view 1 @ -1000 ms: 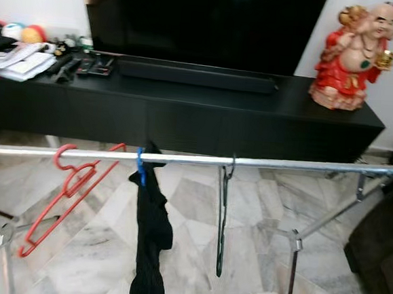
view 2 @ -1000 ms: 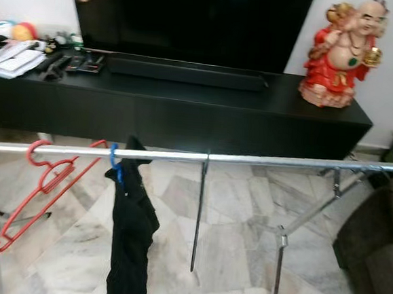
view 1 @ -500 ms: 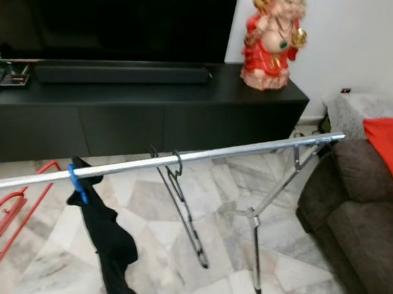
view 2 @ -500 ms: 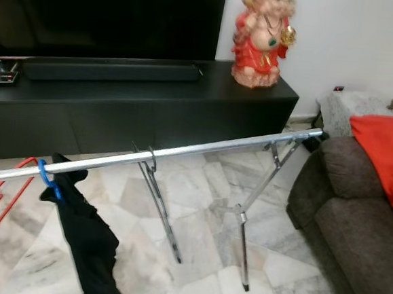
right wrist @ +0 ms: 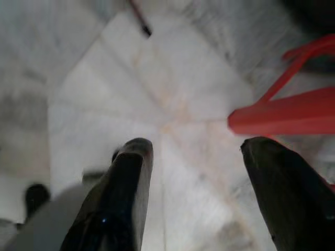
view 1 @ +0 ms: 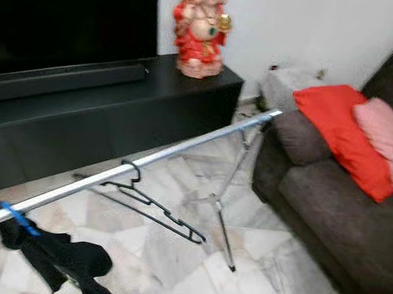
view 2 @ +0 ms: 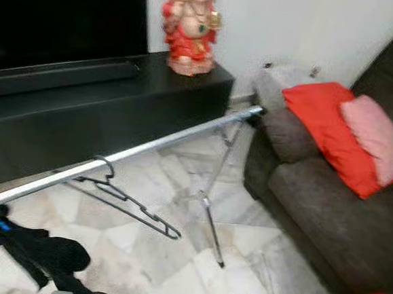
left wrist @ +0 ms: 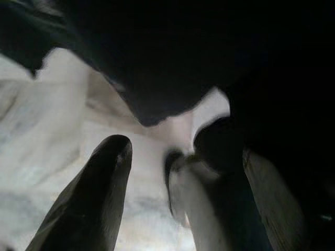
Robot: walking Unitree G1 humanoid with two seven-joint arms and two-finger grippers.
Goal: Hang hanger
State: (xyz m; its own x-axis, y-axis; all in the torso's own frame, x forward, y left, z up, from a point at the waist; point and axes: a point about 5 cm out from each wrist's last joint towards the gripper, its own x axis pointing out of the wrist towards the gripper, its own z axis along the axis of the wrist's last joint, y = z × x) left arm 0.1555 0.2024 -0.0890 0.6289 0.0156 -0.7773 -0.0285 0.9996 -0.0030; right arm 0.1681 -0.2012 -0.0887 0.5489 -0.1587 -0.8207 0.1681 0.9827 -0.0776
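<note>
Right gripper fingers spread wide, empty, hanging low over marble floor beside a red stool. Left gripper also parted, holding nothing, arm moving. Dark hanger already hooked on the metal rail, tilted sideways. Black garment on a blue hanger further left; sofa crowds the rail's right end.

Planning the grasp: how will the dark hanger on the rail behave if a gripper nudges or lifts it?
The dark hanger looks like thin wire, so probably light and fairly stiff. It hangs by one hook on the smooth metal rail, so a nudge would likely swing or slide it. It already sits tilted, suggesting it pivots freely.
</note>
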